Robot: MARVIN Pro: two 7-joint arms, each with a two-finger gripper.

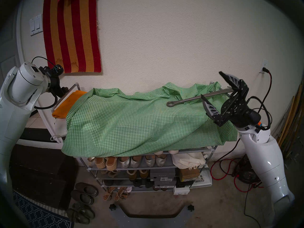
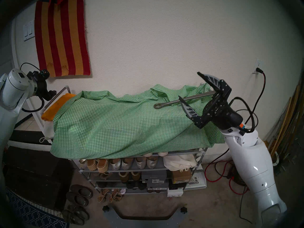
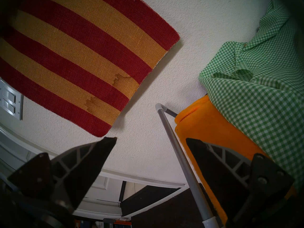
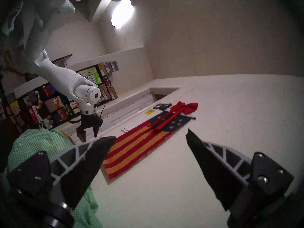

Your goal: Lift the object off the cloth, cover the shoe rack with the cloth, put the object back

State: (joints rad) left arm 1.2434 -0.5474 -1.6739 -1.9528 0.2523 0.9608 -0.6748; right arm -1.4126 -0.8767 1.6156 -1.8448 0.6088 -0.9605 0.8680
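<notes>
Fingers of the right gripper (image 1: 212,85) stand wide apart and empty, raised beside the right end of the shoe rack (image 1: 185,151). Those of the left gripper (image 3: 151,140) are spread wide too, holding nothing, near the rack's left side rail (image 3: 174,140) and the orange towel (image 1: 65,104). The green checked cloth (image 1: 131,124) drapes over the rack's top, and the metal bar (image 1: 194,99) lies on it toward the right.
</notes>
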